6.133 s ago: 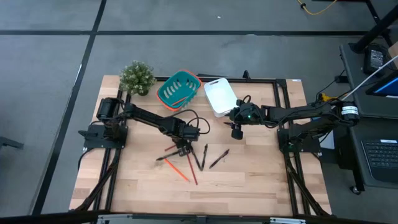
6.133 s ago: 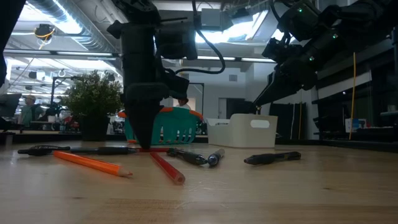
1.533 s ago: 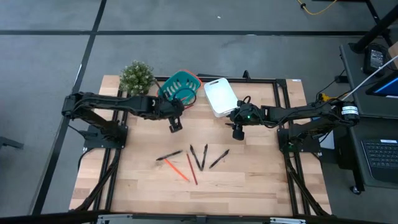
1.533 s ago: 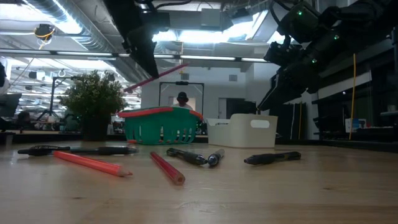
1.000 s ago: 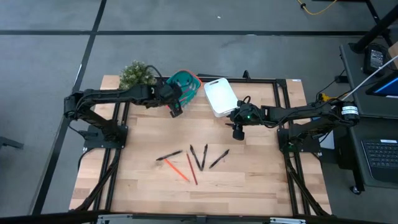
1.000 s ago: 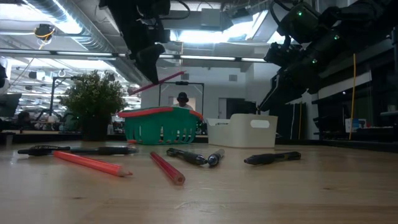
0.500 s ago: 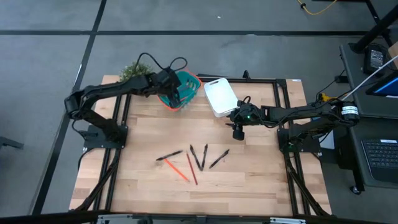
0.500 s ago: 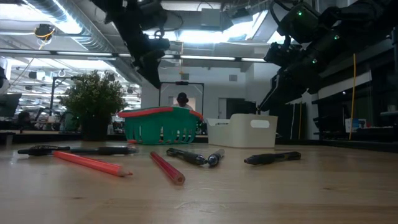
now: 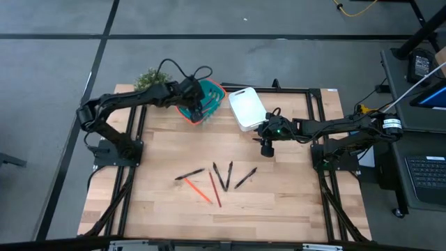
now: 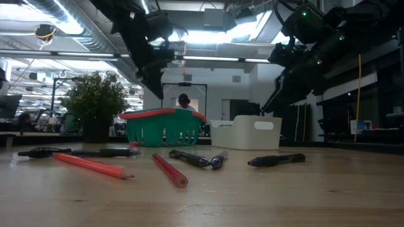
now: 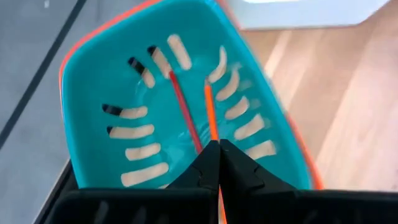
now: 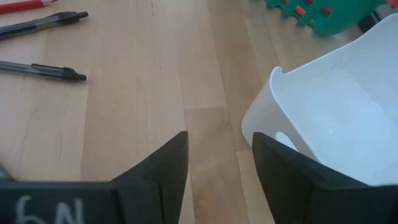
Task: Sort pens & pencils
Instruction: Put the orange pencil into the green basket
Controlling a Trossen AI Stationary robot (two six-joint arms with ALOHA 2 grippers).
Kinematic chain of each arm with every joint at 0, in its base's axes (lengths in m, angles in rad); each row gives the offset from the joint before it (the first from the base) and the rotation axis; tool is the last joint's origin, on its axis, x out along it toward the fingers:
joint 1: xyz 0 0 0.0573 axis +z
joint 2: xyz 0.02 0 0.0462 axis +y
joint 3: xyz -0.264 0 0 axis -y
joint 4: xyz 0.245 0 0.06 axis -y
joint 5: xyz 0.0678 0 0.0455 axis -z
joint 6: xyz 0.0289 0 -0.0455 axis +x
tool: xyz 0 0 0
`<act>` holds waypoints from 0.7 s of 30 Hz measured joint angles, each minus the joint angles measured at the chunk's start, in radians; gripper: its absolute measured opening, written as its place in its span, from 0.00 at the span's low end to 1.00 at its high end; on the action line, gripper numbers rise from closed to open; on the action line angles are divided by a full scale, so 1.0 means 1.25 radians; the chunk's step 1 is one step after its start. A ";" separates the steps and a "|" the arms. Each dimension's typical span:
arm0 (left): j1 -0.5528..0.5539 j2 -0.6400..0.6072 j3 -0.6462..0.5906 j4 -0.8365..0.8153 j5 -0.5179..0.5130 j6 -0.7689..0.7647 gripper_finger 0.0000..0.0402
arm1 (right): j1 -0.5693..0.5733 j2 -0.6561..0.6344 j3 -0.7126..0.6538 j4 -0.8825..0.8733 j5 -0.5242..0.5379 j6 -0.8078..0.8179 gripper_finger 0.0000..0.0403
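My left gripper (image 9: 197,106) hangs shut over the teal, orange-rimmed basket (image 9: 211,93) at the table's far side, with nothing between its fingers. A red pencil (image 11: 183,106) lies on the basket's floor. On the table's middle lie an orange pencil (image 9: 198,189), a red pencil (image 9: 214,189) and several black pens (image 9: 228,176). My right gripper (image 9: 265,148) hovers open beside the white bin (image 9: 246,108), holding nothing. My left gripper holds nothing between its two shut fingers (image 11: 205,165). An orange pencil lies in the basket, behind the fingertips. The fingers slant down from above.
A potted plant (image 9: 150,80) stands at the far left corner beside the basket. The white bin (image 12: 329,118) sits just beyond my right gripper. The near half of the wooden table (image 9: 279,209) is bare in front of the pens and pencils. A black frame runs along the table's edges.
My left gripper has gone toward the table's far edge, from over the pens at the table's middle to over the basket. It has tipped, so the empty fingers now point into the basket.
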 joint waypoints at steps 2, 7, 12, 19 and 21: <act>-0.014 -0.017 0.000 -0.003 0.000 0.007 0.00 | 0.000 0.000 0.000 0.001 0.000 -0.004 0.45; -0.064 -0.062 0.000 -0.018 0.000 0.012 0.00 | 0.000 0.000 0.000 0.018 0.000 -0.004 0.45; -0.135 -0.095 0.000 -0.078 0.000 0.011 0.00 | 0.000 0.000 0.000 0.026 0.000 -0.006 0.45; -0.248 -0.096 0.000 -0.137 0.000 -0.011 0.00 | 0.000 0.000 0.000 0.030 0.000 0.039 0.45; -0.281 -0.096 0.000 -0.140 0.000 -0.036 0.00 | 0.000 0.000 0.000 0.031 0.000 0.064 0.45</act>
